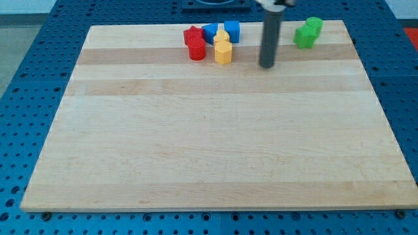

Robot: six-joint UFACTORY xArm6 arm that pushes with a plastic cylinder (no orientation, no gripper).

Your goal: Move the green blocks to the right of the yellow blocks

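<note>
My tip [267, 65] on wood board [209, 143], between yellow blocks [223, 47], green blocks [307, 32]

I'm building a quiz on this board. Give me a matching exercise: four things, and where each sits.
Things:
1. green blocks
2. red blocks
3. yellow blocks
4. my tip

Places:
A. leftmost in the cluster
B. between the cluster and the far-right pair
C. nearest the view's top-right corner
D. just right of the red ones

Pairs: 1-C, 2-A, 3-D, 4-B

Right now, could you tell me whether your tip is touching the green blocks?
Apart. The camera view shows bare board between my tip and the green blocks toward the view's right.
</note>
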